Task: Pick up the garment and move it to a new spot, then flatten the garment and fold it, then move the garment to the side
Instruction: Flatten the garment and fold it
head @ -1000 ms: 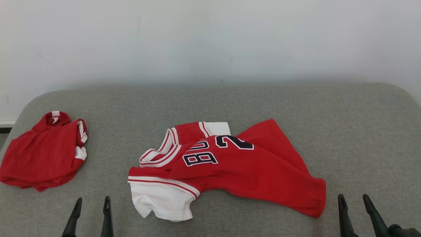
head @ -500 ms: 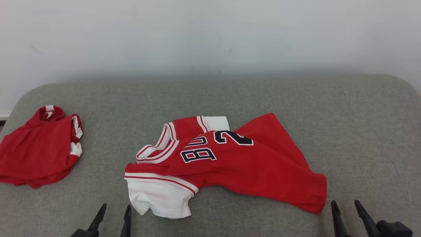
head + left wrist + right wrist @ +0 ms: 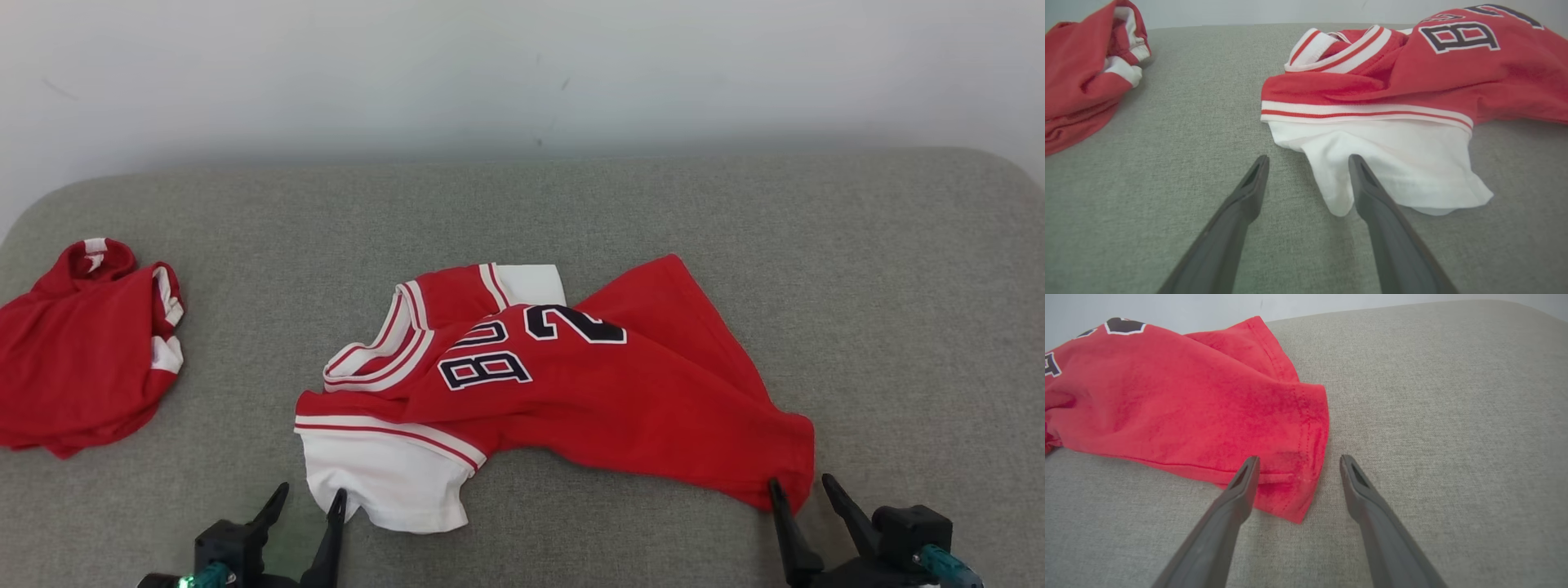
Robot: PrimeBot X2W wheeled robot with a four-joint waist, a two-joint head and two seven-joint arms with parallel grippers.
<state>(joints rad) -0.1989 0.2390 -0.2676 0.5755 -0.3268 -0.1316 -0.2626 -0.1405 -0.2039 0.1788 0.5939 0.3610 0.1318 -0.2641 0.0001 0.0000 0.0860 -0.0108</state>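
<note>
The garment (image 3: 620, 408) is a red jersey with dark numbers, white trim and a white sleeve, lying crumpled in the middle of the grey cushion. My left gripper (image 3: 310, 490) is open at the near left, and the tip of the white sleeve (image 3: 1392, 163) lies between its fingertips (image 3: 1308, 157). My right gripper (image 3: 798, 482) is open at the near right. Its two fingers straddle the jersey's red hem corner (image 3: 1298, 490), with the gripper (image 3: 1299, 457) low over the cloth. Neither gripper holds anything.
A second red garment (image 3: 77, 351) lies bunched at the cushion's far left edge, also seen in the left wrist view (image 3: 1077, 77). The grey cushion (image 3: 898, 327) has bare room to the right and behind the jersey. A white wall (image 3: 522, 73) stands behind.
The camera has shifted, so the whole scene sits higher in the picture. Both open grippers have come forward and inward: the left reached the white sleeve, the right reached the red hem corner.
</note>
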